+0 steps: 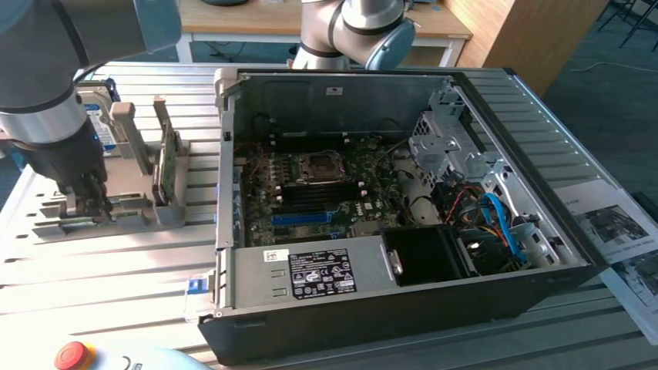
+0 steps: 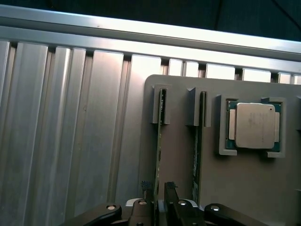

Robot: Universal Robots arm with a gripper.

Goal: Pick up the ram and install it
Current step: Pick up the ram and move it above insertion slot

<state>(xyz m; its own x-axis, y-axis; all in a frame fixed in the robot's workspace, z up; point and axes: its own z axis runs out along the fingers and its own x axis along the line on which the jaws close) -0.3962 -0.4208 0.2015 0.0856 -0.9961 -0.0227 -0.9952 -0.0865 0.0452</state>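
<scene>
Two thin green boards stand on edge in slots of a grey fixture (image 2: pixel 178 155). The one I take for the ram (image 2: pixel 159 136) runs between my fingertips; the second stick (image 2: pixel 198 141) stands beside it. My gripper (image 2: pixel 158 186) has a dark finger close on each side of the ram, which still sits in its slot. In the exterior view my gripper (image 1: pixel 88 202) reaches down into the fixture (image 1: pixel 134 216) at the left, beside the open computer case (image 1: pixel 411 308), and hides the ram there.
A silver processor (image 2: pixel 254 125) lies in a pocket of the fixture. A green expansion card (image 1: pixel 165 166) and a hard drive (image 1: pixel 98 116) stand upright in it. The motherboard (image 1: pixel 308 193) has blue and black slots (image 1: pixel 303 218). A red stop button (image 1: pixel 72 354) sits at the front.
</scene>
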